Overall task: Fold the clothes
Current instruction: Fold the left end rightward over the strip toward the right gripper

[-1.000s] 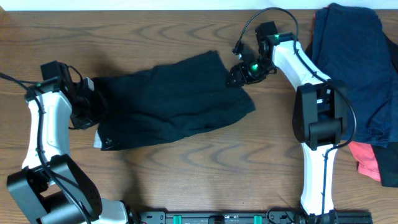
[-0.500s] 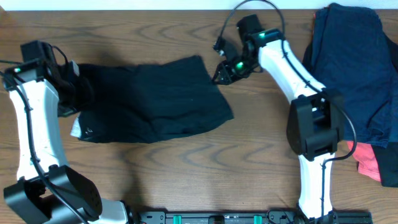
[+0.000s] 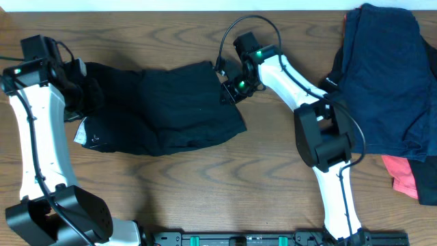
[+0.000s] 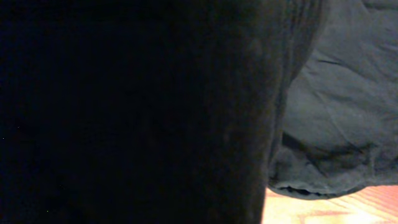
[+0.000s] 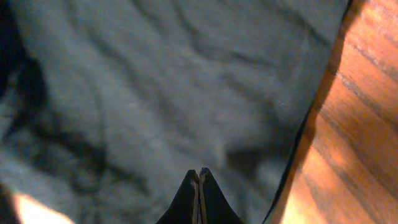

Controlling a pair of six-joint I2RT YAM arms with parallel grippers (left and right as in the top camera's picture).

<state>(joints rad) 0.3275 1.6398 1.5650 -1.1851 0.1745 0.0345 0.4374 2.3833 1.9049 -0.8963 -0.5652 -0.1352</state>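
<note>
Both arms had swung left since the earlier view, and the black shorts (image 3: 171, 109) had slid left with them across the counter (image 3: 205, 191). Nearest my side of the counter, at the right edge, I saw a coral-pink garment (image 3: 403, 174) poking out from under the pile of navy garments (image 3: 382, 75), which ran up to the far right corner, well apart from the shorts. Nothing lay between that pile and the right arm.

The shorts sat left of centre, spread mostly flat, with a white label (image 3: 85, 133) showing at their left end. My left hand (image 3: 78, 92) was closed on the bunched cloth at that end, its arm reaching up along the left edge; its wrist camera showed mostly dark fabric. My right hand (image 3: 229, 89) reached in across the far side to the middle of the shorts' right edge. From its wrist its fingertips were pressed fully together over the cloth, and I could not tell whether any fabric was pinched between them.
</note>
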